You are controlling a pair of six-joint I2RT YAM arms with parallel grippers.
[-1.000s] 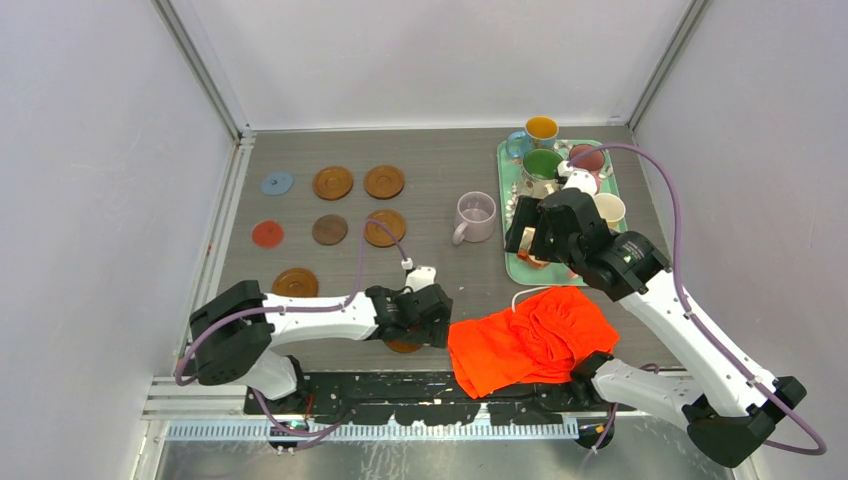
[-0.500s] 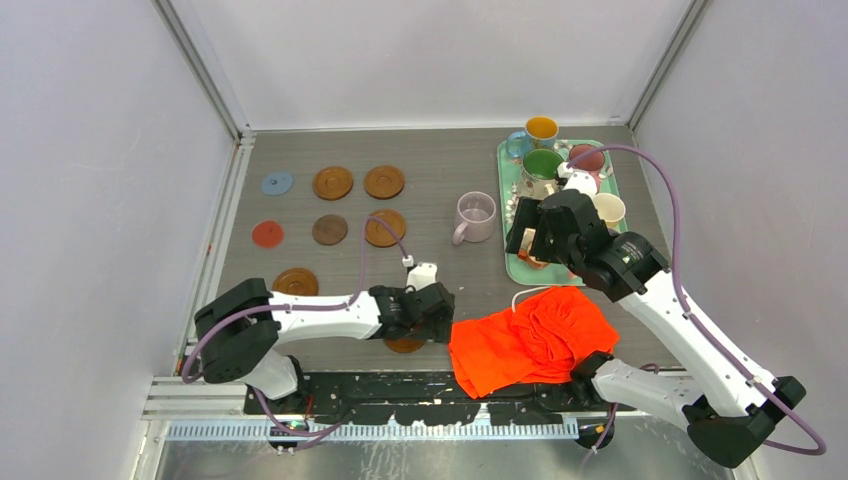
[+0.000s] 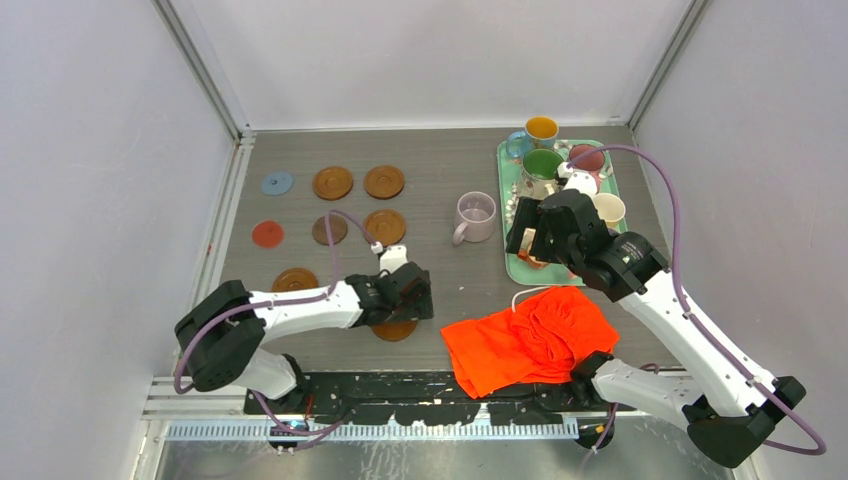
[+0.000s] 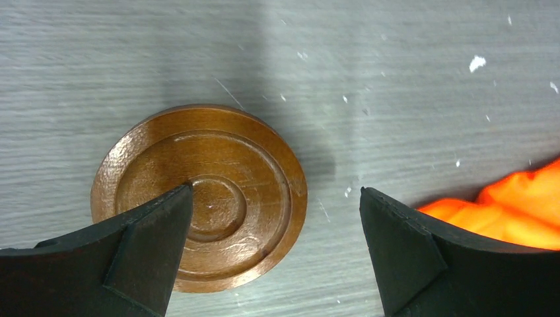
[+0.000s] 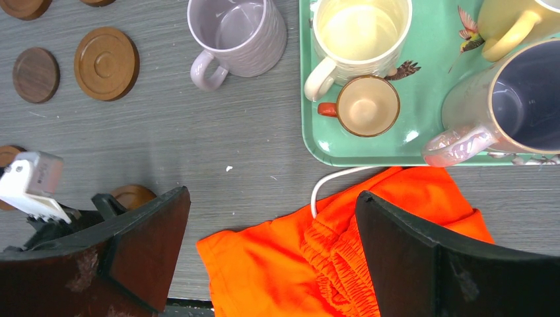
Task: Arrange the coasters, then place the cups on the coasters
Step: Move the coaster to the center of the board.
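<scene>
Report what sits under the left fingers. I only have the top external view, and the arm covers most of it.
Observer: A brown grooved coaster lies flat on the table. The left fingers stand open, one over its centre, gripping nothing.
Operator: Now check the near end of the tray, which is blocked for me.
Observer: A tiny orange-copper cup stands upright on the tray, right beside the cream mug.
Operator: Confirm the right fingers.
Observer: The right fingers are open and empty, above the near end of the tray.
</scene>
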